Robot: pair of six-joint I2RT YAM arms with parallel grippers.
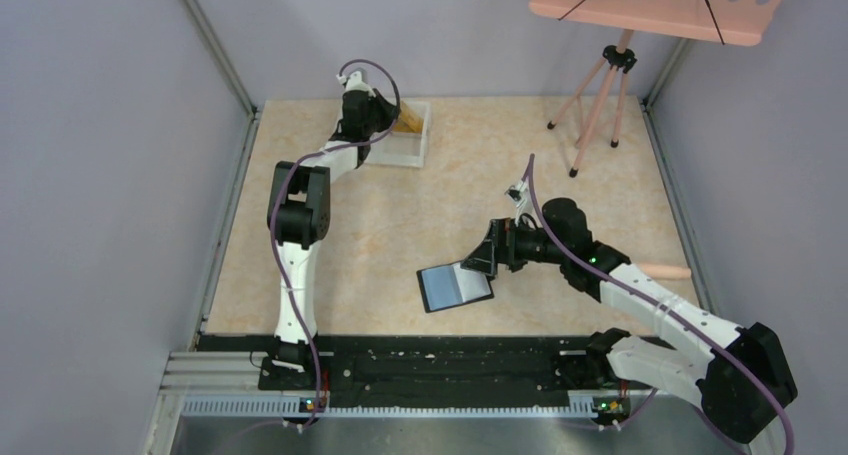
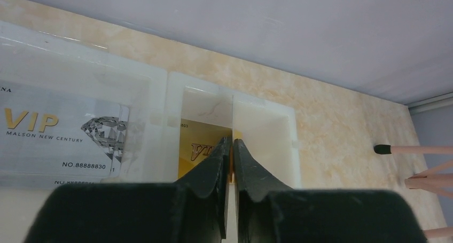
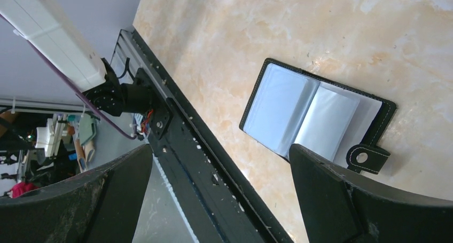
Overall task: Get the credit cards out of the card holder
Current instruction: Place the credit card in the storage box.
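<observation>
— Card holder (image 1: 455,287) and cards: take me through it from the left.

— The left arm (image 1: 300,215) is stretched far forward, elbow bent, to the far left part of the tabletop (image 1: 400,235). Its pincer (image 2: 231,141) points nearly level over the white tray (image 2: 267,105).

— What is it holding?

— Its jaws are pinched almost together, with the edge of the gold card (image 2: 197,149) showing between them. I cannot tell whether that card rests on the tray floor.

— And inside the tray?

— It has two compartments. In the wrist view the left one holds a silver card (image 2: 59,131) printed VIP, lying flat. The gold card is in the right one.

— Then the holder?

— It lies open and flat near the front edge of the tabletop, just beyond the black base rail (image 1: 420,360). Pale clear sleeves (image 3: 278,109) are fanned inside, and the snap tab (image 3: 368,157) sticks out at one side.

— And the right arm?

— The right arm (image 1: 650,295) is bent low and reaches leftward. Its pincer (image 1: 482,258) is spread wide beside the holder's far right corner and holds nothing.

— Is there room to move?

— Bare tabletop lies between tray and holder. The tray sits near the back wall. A pink tripod (image 1: 600,105) stands at the far right.
</observation>
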